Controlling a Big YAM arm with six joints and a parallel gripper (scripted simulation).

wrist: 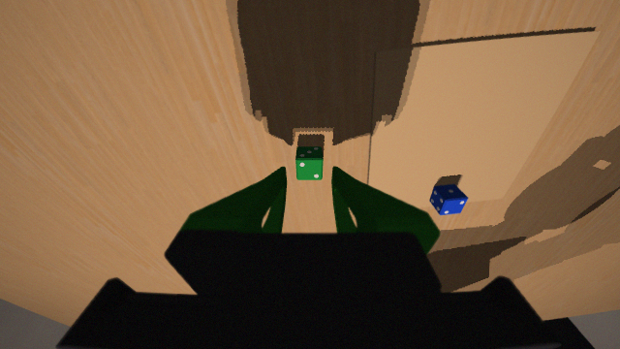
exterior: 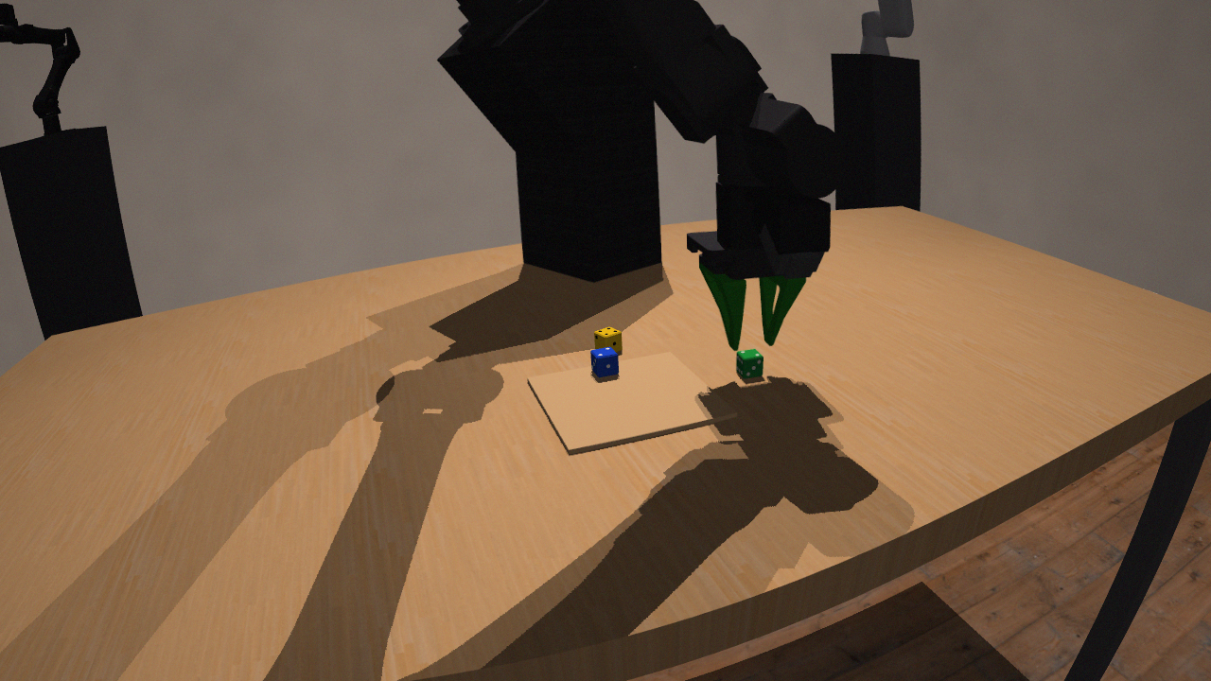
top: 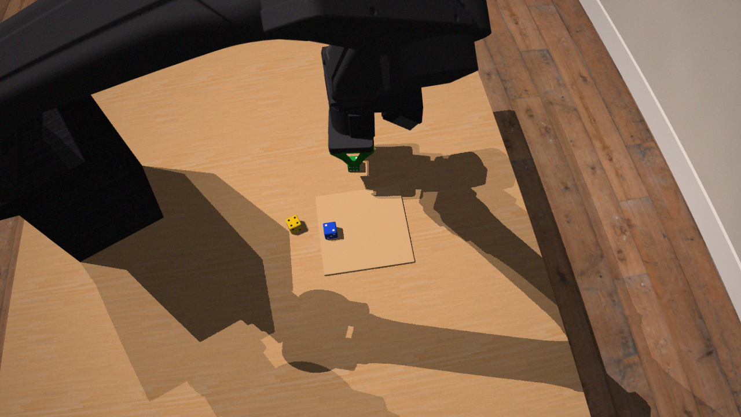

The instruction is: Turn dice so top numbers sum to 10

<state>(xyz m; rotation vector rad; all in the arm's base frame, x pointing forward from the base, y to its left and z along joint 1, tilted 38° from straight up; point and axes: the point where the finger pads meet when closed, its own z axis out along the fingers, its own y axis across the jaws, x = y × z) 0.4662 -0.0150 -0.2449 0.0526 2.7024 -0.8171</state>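
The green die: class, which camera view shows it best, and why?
The wrist view: the green die sits large and central, between and beyond the open hand's fingers, pips showing. The exterior view shows it small on the table beside the mat. The top view mostly hides it behind the hand.
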